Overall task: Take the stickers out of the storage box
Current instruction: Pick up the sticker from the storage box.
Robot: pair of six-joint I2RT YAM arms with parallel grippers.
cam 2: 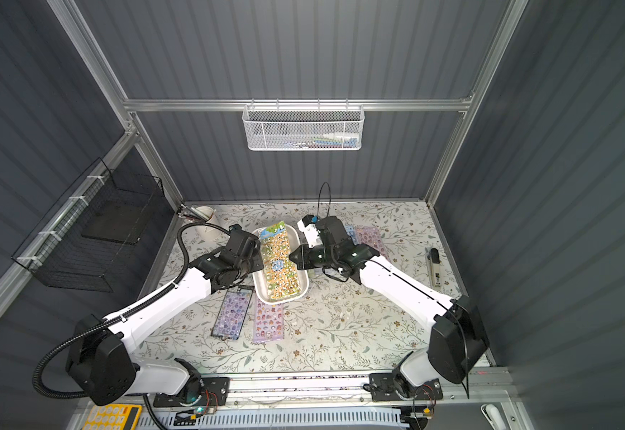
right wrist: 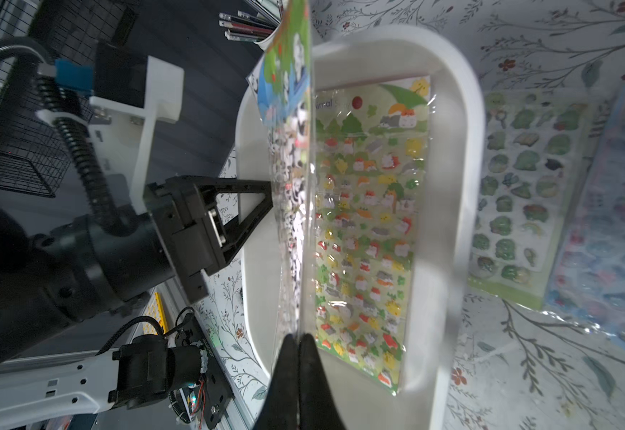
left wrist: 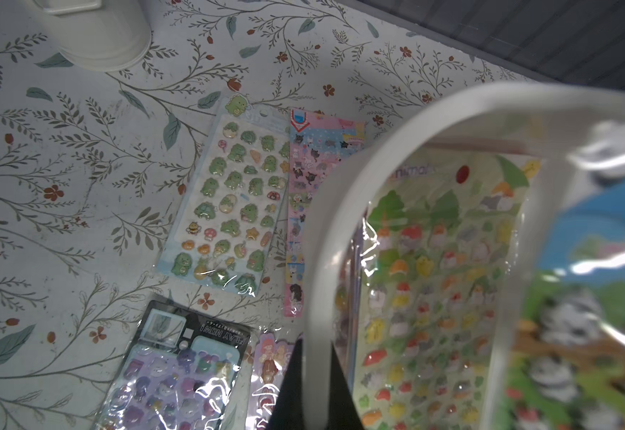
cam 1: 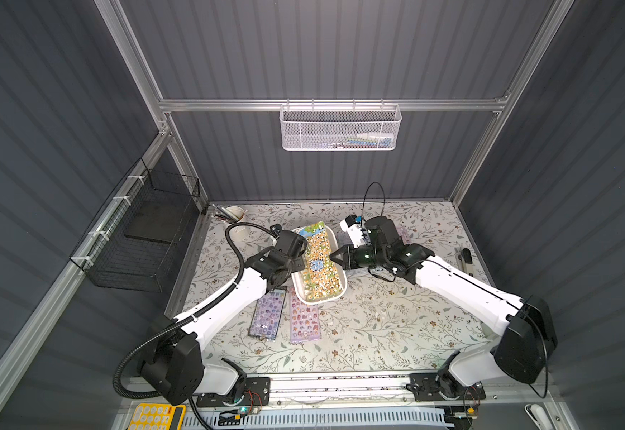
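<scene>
The white storage box point(cam 1: 318, 299) point(cam 2: 279, 301) is held up above mid-table, between both arms. My left gripper point(left wrist: 316, 348) point(cam 1: 301, 259) is shut on the box's rim point(left wrist: 340, 193). My right gripper point(right wrist: 299, 337) point(cam 1: 332, 256) is shut on a panda sticker sheet point(right wrist: 292, 167) point(left wrist: 583, 298), which stands on edge above the box. A yellow-green animal sheet point(right wrist: 370, 223) point(left wrist: 434, 279) lies flat inside. More stickers lie on the table: a purple sheet point(cam 1: 268, 314), a pink one point(cam 1: 303, 320), a green dinosaur sheet point(left wrist: 229, 208) and a pink cat sheet point(left wrist: 311, 208).
A white cup of pencils point(cam 1: 234, 216) stands at the back left. A black wire basket point(cam 1: 143, 238) hangs on the left wall and a white mesh basket point(cam 1: 340, 126) on the back rail. A yellow calculator point(cam 1: 156, 417) lies in front. A black-and-white tool point(cam 1: 466, 260) lies at the right edge.
</scene>
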